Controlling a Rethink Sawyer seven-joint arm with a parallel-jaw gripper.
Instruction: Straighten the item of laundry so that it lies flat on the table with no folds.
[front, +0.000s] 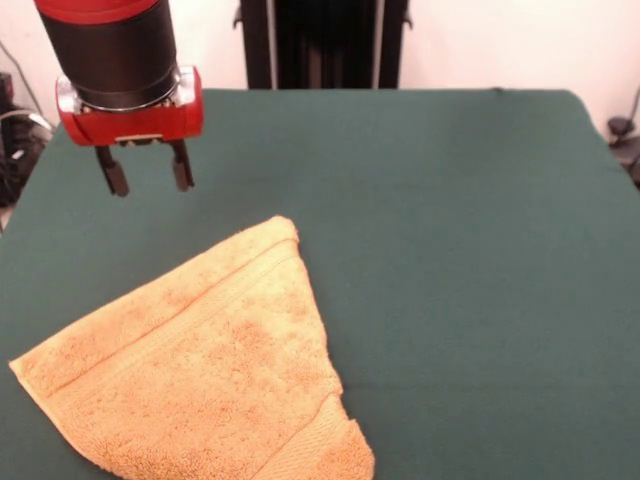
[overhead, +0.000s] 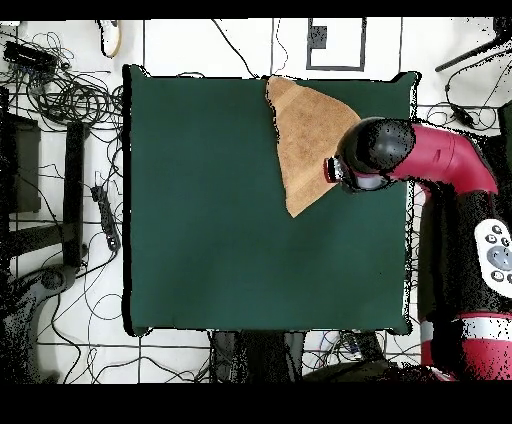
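Observation:
The item of laundry (front: 205, 370), a golden-orange terry towel, lies on the dark green table (front: 450, 250) at the front left, folded over into a rough triangle with one corner pointing up toward the arm. A flat woven band runs along its upper left side. My gripper (front: 148, 170) hangs above the table beyond that corner, apart from the cloth, open, with nothing between its dark fingers. In the overhead view the towel (overhead: 305, 140) sits by the table's top right edge, and the arm's wrist (overhead: 372, 155) covers part of its right side and hides the gripper.
The towel's lower corners reach close to the table's front edge (front: 150, 478). Cables (overhead: 60, 90) and stands lie on the floor around the table (overhead: 220, 200). A black column (front: 325, 45) stands behind the table's far edge.

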